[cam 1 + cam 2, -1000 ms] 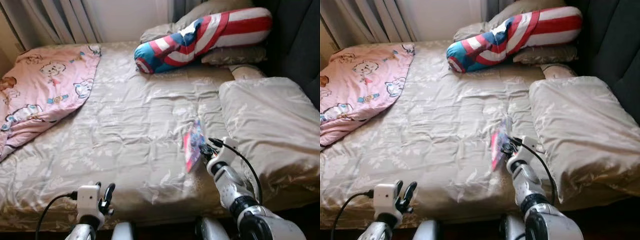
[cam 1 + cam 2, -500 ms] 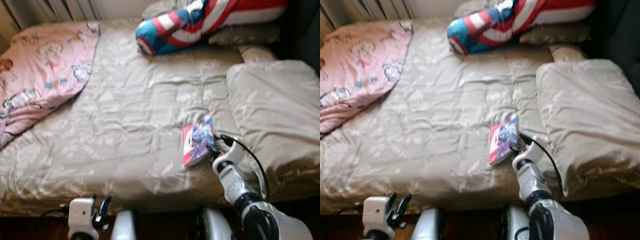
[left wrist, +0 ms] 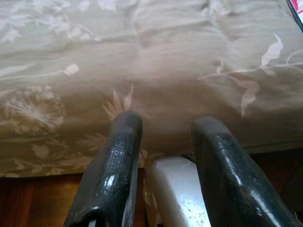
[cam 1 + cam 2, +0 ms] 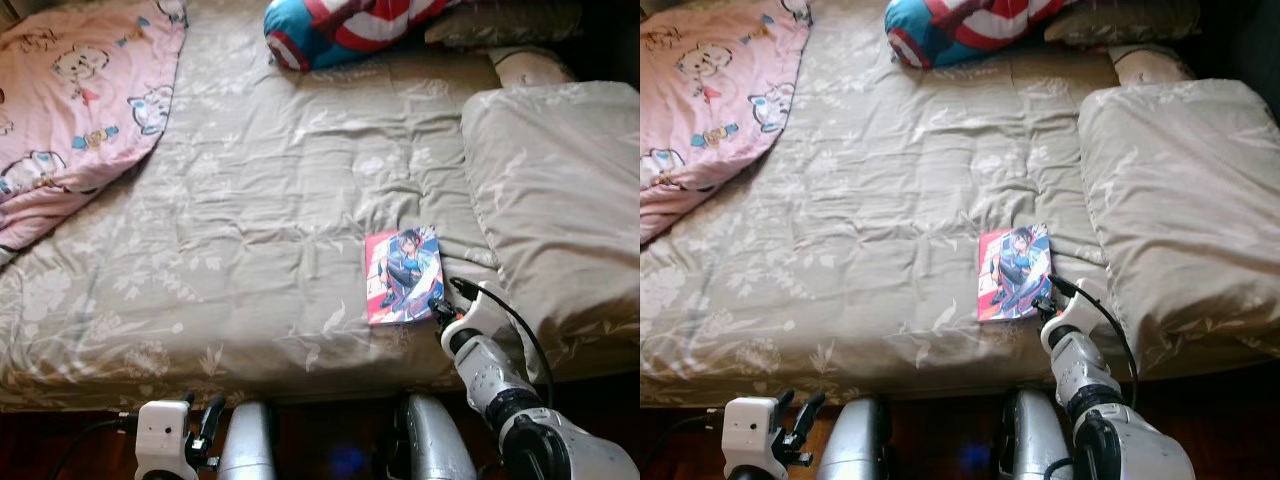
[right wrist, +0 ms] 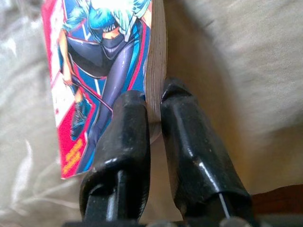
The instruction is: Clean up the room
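— Where's the comic book [image 4: 403, 274]?
— Flat on the beige bedspread [image 4: 250, 230], near the bed's front edge, beside the big pillow [image 4: 555, 200].
— Right gripper [image 5: 154, 111]?
— Fingers pinched on the book's lower corner.
— Left gripper [image 3: 165, 127]?
— Low by the bed edge, fingers apart, holding nothing

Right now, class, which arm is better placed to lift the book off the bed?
The right. Its gripper is already pinching the book at its near corner. The left gripper hangs low, below the bed edge and far from the book.
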`<state>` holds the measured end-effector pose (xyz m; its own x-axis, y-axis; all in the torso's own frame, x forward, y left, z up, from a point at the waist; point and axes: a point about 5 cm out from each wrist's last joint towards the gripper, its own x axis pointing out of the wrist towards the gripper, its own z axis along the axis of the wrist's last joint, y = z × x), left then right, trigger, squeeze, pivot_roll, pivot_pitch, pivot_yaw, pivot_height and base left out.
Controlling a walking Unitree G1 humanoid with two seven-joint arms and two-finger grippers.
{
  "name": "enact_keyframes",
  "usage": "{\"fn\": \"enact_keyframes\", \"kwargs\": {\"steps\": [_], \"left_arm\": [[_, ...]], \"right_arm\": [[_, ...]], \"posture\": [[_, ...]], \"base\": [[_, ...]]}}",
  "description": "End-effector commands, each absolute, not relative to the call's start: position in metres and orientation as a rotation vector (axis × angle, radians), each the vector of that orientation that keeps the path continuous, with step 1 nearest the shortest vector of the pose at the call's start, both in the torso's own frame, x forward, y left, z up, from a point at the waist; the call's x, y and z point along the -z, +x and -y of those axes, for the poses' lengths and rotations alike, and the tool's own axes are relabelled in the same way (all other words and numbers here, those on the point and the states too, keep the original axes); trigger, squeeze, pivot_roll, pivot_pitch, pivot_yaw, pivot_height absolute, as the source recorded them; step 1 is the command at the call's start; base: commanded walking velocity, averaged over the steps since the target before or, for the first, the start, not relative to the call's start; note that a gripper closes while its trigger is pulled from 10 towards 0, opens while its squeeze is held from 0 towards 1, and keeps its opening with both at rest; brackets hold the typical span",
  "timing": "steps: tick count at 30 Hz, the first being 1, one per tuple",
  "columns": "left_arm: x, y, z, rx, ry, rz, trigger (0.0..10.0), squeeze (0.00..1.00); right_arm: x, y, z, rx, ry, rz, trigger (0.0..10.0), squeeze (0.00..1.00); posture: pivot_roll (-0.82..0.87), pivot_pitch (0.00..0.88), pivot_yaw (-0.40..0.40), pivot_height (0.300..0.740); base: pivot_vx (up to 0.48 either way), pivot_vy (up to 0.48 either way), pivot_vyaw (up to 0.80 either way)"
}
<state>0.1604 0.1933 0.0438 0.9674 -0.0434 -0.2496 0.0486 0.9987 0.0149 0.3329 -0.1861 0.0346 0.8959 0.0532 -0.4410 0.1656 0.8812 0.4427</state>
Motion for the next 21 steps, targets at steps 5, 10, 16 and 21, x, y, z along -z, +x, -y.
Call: {"fn": "enact_keyframes", "kwargs": {"steps": [5, 10, 16, 21], "left_arm": [[-0.0408, 0.1507, -0.193, 0.035, 0.01, -0.302, 10.0, 0.0], [-0.0413, 0.15, -0.1939, 0.035, 0.013, -0.311, 10.0, 0.0], [-0.0415, 0.1495, -0.1982, 0.029, 0.019, -0.317, 10.0, 0.0], [-0.0411, 0.151, -0.1989, 0.029, 0.021, -0.318, 10.0, 0.0]], "right_arm": [[-0.021, 0.3222, 0.1826, 0.001, 0.436, -0.548, 10.0, 0.0], [-0.0185, 0.3194, 0.1873, 0.02, 0.408, -0.556, 10.0, 0.0], [-0.0182, 0.3192, 0.1882, 0.045, 0.414, -0.549, 10.0, 0.22], [-0.0184, 0.3195, 0.1882, 0.058, 0.418, -0.545, 10.0, 0.64]], "posture": [[0.23, 0.327, 0.053, 0.621], [0.24, 0.333, 0.059, 0.621], [0.24, 0.332, 0.061, 0.621], [0.24, 0.331, 0.063, 0.621]], "base": [[0.0, 0.0, 0.0], [0.0, 0.0, 0.0], [0.0, 0.0, 0.0], [0.0, 0.0, 0.0]]}}
